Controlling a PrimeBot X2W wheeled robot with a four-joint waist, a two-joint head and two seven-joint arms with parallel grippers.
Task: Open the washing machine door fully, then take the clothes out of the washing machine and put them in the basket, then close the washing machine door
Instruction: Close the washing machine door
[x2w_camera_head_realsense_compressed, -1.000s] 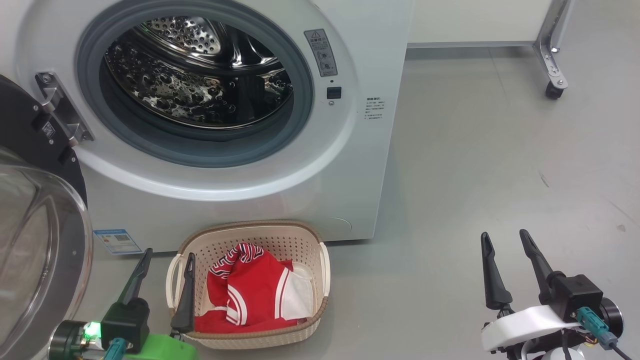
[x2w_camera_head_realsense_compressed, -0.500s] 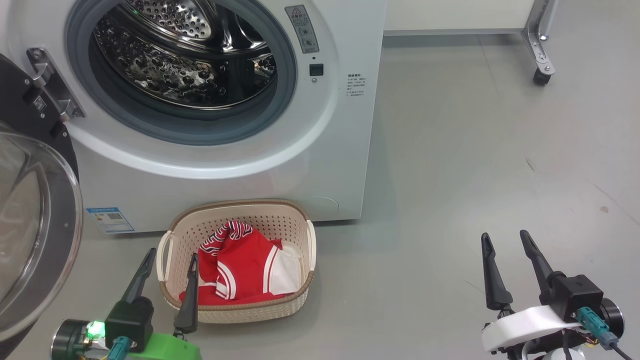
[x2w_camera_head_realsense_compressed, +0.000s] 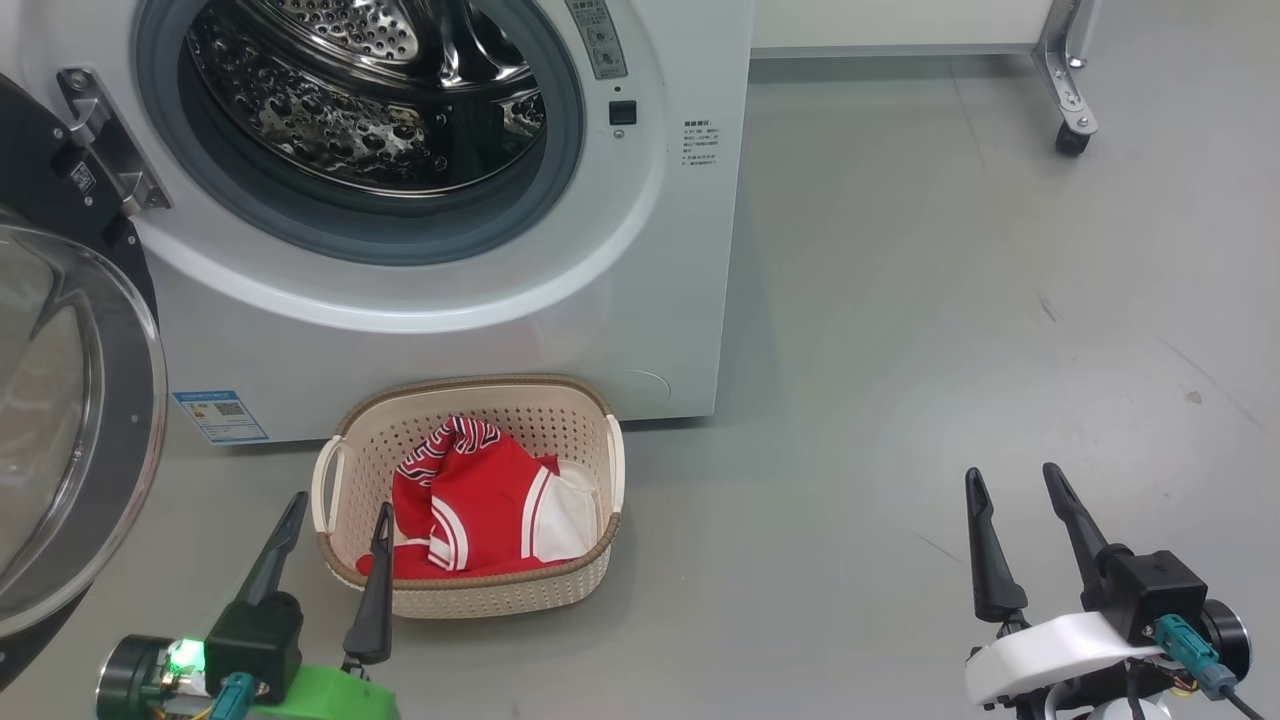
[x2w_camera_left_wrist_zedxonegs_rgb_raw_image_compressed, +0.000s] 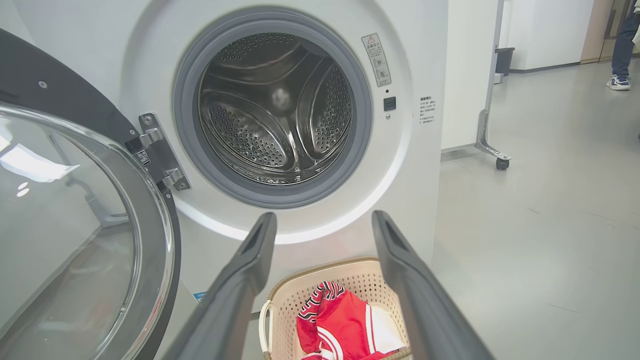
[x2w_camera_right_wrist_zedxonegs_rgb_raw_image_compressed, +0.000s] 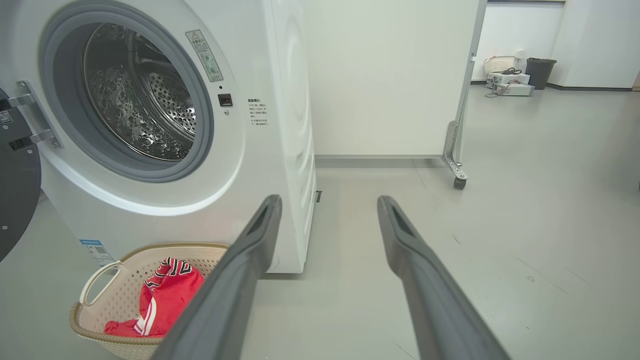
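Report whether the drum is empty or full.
Empty as far as shows: only bare steel inside the drum; the clothes lie in the basket.

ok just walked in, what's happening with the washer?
The red clothes lie in the basket on the floor before the washing machine; its steel drum looks empty. The washing machine door stands wide open. The left pincer, near the basket's left side, and the right pincer, over bare floor, are open and empty. Door not yet closed.
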